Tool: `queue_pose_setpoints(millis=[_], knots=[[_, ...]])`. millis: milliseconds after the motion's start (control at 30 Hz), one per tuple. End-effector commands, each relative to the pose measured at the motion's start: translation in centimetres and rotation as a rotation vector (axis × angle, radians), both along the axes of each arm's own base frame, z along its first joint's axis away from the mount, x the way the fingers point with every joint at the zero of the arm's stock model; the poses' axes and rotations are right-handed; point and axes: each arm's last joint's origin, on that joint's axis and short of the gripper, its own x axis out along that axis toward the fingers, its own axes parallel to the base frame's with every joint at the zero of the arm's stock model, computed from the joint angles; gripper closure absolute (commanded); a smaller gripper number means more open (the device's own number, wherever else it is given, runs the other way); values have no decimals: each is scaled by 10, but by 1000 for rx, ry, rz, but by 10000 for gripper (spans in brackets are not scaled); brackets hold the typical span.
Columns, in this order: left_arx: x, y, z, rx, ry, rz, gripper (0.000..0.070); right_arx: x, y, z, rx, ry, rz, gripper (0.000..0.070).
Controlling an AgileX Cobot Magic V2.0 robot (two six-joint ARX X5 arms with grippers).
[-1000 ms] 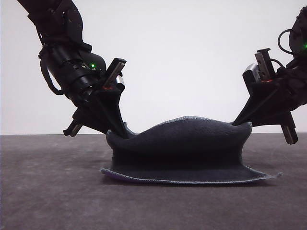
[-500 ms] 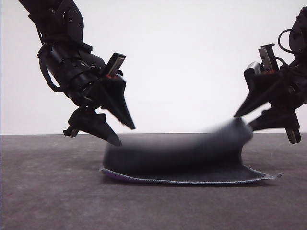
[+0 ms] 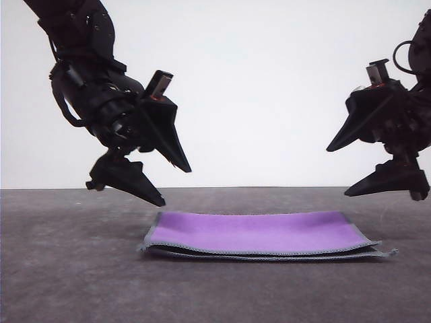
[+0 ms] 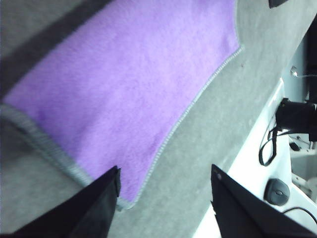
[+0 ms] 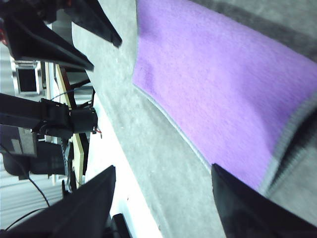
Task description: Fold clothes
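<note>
The clothes (image 3: 259, 232) lie folded in half on the grey table (image 3: 67, 269), purple face up, with a dark layer and light-grey hem showing along the front edge. My left gripper (image 3: 176, 186) hangs open just above the cloth's left far corner, holding nothing. Open as well, my right gripper (image 3: 338, 172) hovers above the right far corner. In the left wrist view the purple cloth (image 4: 124, 84) lies beyond the spread fingers (image 4: 99, 203), with its hemmed corner between them. The right wrist view has the cloth (image 5: 223, 89) ahead of the open gripper (image 5: 162, 171).
The table's far edge meets a white wall (image 3: 269, 81). Off the table, the wrist views show a white surface with cables and a mouse (image 4: 278, 191), and equipment stands (image 5: 54, 124). The left gripper's fingers (image 5: 99, 25) appear in the right wrist view.
Both grippers opened and let go of the cloth's raised edge, then lifted slightly. The dark hump dropped flat, and the cloth now lies folded with purple on top.
</note>
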Motion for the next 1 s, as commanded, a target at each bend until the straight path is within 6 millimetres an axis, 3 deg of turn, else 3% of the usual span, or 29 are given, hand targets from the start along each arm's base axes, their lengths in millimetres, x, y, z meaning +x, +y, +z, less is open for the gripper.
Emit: queue_pose_setpoints(millis=[0, 200, 300, 467, 633, 800, 967], knots=[[3, 2, 15, 15, -62, 23, 333, -1, -1, 13, 4, -54, 2, 311], [-3, 19, 60, 261, -308, 189, 333, -21, -4, 66, -62, -200, -24, 311], [-16, 26, 88, 290, -399, 240, 334, -39, -5, 100, -148, -309, -56, 311], [-46, 38, 129, 263, -478, 267, 334, -85, -8, 156, -330, -482, -177, 311], [-69, 56, 148, 400, -513, 323, 334, -137, -11, 194, -495, -647, -299, 311], [-80, 76, 143, 444, -489, 373, 334, -168, -11, 199, -511, -699, -356, 311], [-97, 96, 119, 476, -435, 420, 334, -162, -12, 162, -508, -624, -380, 311]])
